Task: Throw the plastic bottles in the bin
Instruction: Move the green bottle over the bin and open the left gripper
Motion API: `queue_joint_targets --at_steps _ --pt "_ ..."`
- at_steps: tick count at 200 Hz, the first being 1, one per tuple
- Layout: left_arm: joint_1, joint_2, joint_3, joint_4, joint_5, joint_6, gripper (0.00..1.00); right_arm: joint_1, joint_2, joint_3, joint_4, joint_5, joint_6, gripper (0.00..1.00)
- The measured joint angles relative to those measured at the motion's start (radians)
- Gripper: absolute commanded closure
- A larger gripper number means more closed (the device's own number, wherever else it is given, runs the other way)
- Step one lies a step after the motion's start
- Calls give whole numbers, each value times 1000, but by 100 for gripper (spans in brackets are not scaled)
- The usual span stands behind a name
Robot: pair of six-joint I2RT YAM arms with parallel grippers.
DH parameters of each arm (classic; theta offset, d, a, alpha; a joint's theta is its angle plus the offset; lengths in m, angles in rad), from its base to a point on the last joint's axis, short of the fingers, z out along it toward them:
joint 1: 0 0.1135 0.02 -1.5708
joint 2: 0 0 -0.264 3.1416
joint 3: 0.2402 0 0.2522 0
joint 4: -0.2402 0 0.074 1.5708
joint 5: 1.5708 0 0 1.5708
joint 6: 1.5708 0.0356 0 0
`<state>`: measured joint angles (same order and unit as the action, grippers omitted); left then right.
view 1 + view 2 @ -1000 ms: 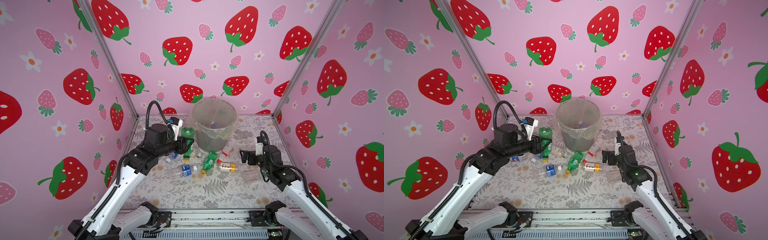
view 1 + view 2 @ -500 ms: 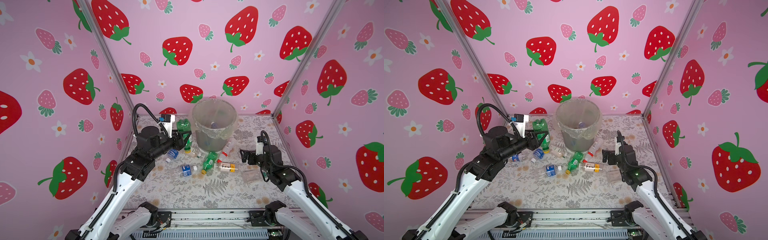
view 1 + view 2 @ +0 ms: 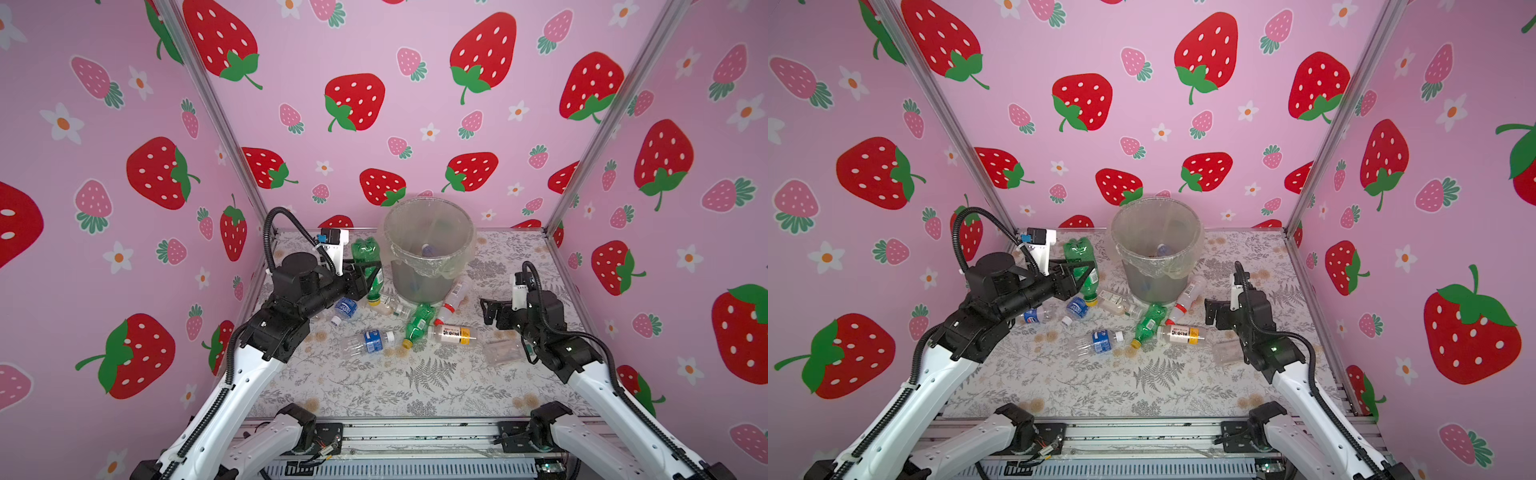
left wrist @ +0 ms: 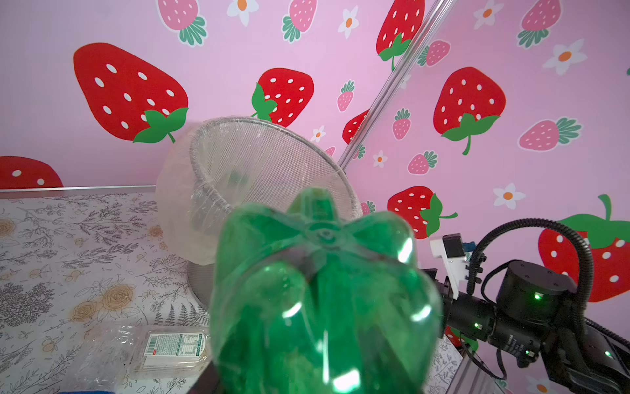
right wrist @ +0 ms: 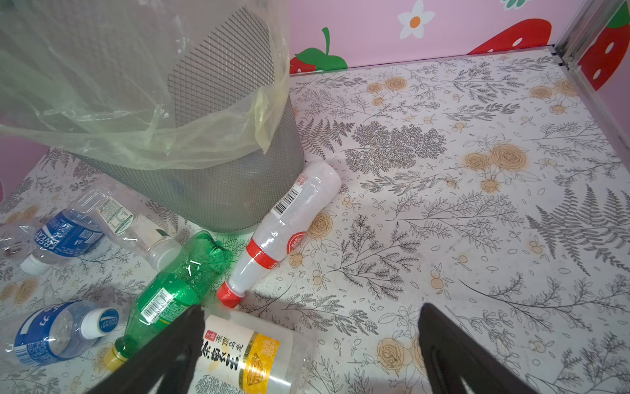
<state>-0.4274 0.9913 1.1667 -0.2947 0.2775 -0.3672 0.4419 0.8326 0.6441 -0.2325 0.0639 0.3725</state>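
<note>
The left end effector (image 3: 369, 271) clamps the light, thin-walled green bottle (image 3: 365, 249) mid-body, where it likely dents yet grips securely, beside the bin (image 3: 415, 284); the right end effector (image 5: 310, 312) gapes empty.

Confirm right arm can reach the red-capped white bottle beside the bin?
Probably yes: the right gripper is open and empty, and the red-capped white bottle lies ahead of it, uncovered, beside the bin.

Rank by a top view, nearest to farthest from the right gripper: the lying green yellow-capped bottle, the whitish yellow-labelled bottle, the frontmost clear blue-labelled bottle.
1. The whitish yellow-labelled bottle, close beside the right gripper.
2. The lying green yellow-capped bottle, mid-table.
3. The frontmost clear blue-labelled bottle, toward the left arm's side.
</note>
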Motion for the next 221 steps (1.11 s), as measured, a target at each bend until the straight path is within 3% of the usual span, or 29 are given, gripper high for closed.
queue_joint_targets --at_steps 63,76,97,111,129,162,221 --pt "-9 375 396 86 30 -5 43 -4 1 0 0 0 0 1" --pt "-24 486 520 97 27 -1 30 -4 0 0 0 0 0 1" --pt "-56 704 776 72 13 0 20 -4 -4 0 -1 -1 1 1" --pt "-69 847 961 7 9 -3 0 -5 -8 0 -2 -1 1 1" --pt "-75 946 1076 -72 -10 -1 1 -6 -20 0 -2 -1 2 1" --pt "-72 929 1063 -144 -33 3 1 -6 -35 0 -2 0 8 1" --pt "-70 611 860 -125 -93 46 1 -6 -33 0 -4 -1 10 1"
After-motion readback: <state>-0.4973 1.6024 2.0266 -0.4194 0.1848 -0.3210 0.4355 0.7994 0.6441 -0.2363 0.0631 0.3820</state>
